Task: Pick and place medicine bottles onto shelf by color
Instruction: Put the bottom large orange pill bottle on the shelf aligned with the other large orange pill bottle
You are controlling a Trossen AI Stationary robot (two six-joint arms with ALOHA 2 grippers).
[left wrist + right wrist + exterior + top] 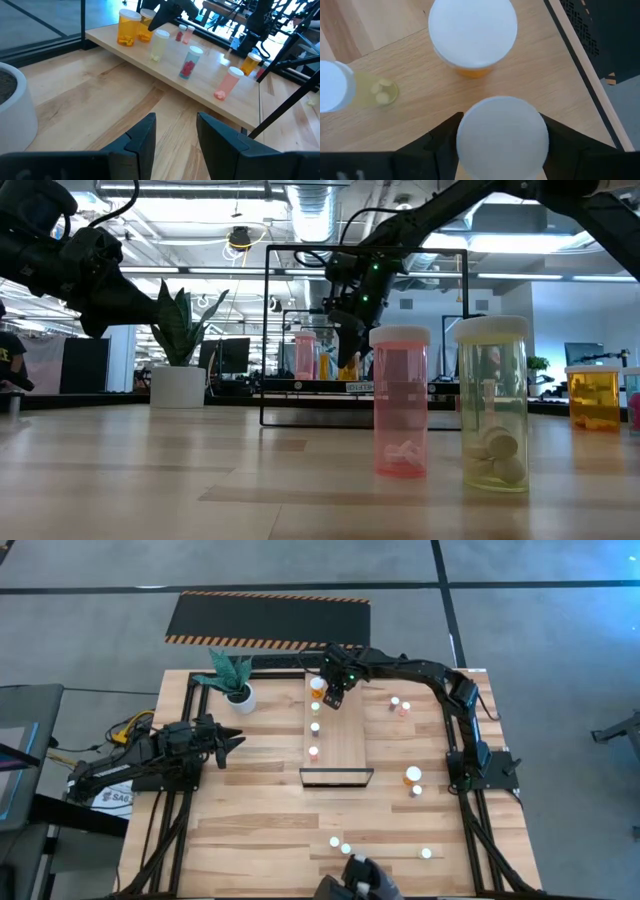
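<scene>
The shelf [345, 745] is a pale board in the middle of the table. Along its left side stand an orange medicine bottle [127, 27], a yellowish one [160, 44], a red-filled one [190, 62] and a pink one [225, 85]. My right gripper [335, 695] is at the shelf's far end, shut on a second orange bottle [145, 26] right beside the first [472, 32]. My left gripper [175, 125] waits open at the table's left, holding nothing. My right gripper has the orange bottle's body between its two fingers, one on each side just below the white cap. The fingers come from above, slanting down. The bottle stands upright, and its bottom [145, 37] seems to rest on the shelf.
Loose bottles stand on the table: two small ones [400, 704] and an orange one [412, 775] to the right, several [340, 845] near the front edge. A white pot with a plant [240, 695] is at the far left. The shelf's dark frame [337, 777] rises at its near end.
</scene>
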